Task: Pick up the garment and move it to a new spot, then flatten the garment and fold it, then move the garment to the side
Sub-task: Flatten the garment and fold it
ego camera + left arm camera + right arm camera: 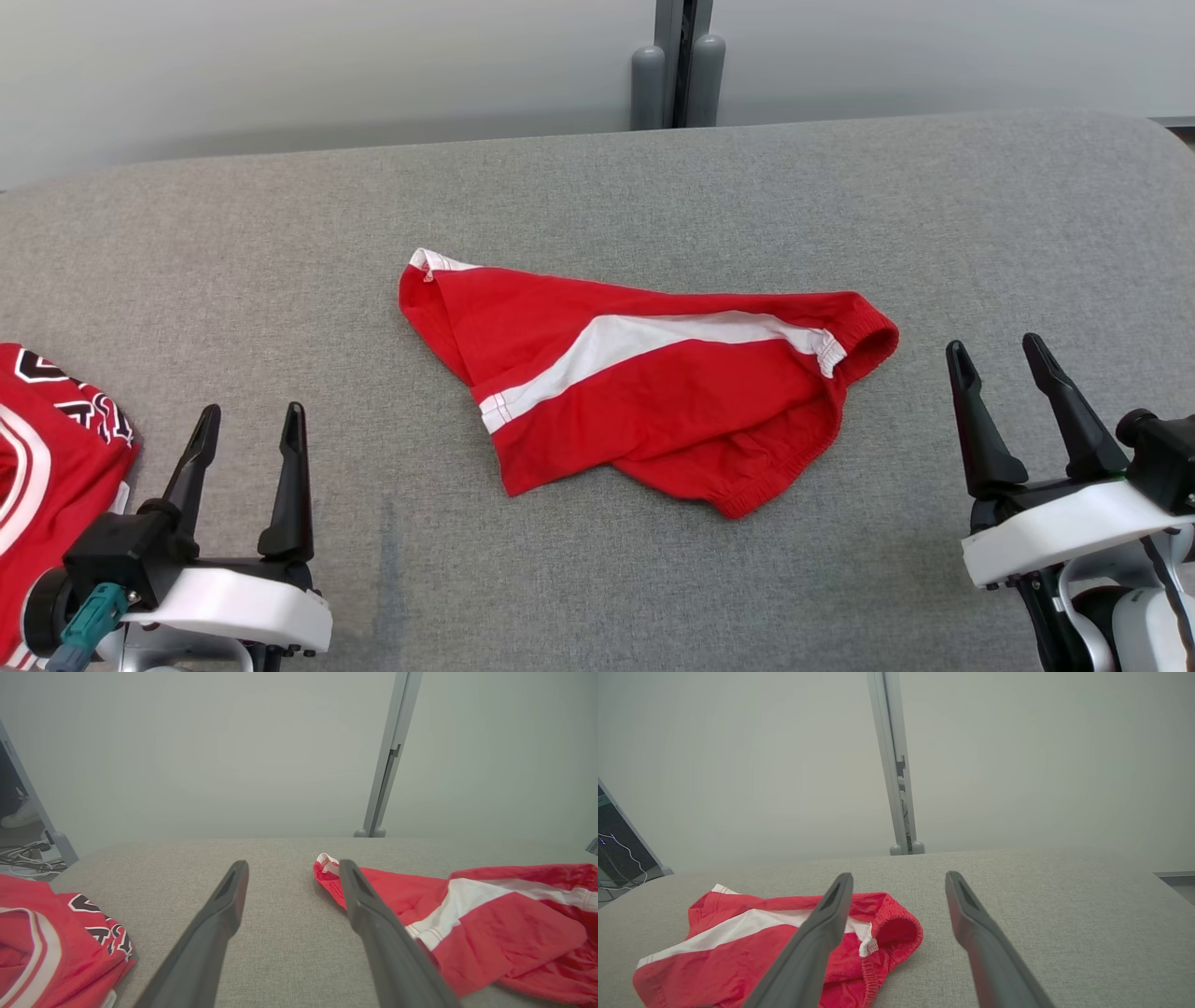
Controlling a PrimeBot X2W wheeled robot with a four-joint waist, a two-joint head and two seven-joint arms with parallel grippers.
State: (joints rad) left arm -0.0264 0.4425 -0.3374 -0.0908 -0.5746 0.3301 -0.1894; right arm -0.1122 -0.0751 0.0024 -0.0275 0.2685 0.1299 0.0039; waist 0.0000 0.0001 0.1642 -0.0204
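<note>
A: Hovering my left gripper (255, 408) low on the left, fingers apart, nothing in it.
B: Right one?
A: My right gripper (993, 343) is the same, fingers spread and empty, low on the right.
B: Garment?
A: I see the garment (653, 401), red with a white stripe, crumpled mid-table (653, 187), between both grippers, touching neither. Elastic end towards the right.
B: Else?
A: Red jersey (47, 448) at the left edge, just beside my left gripper.
</note>
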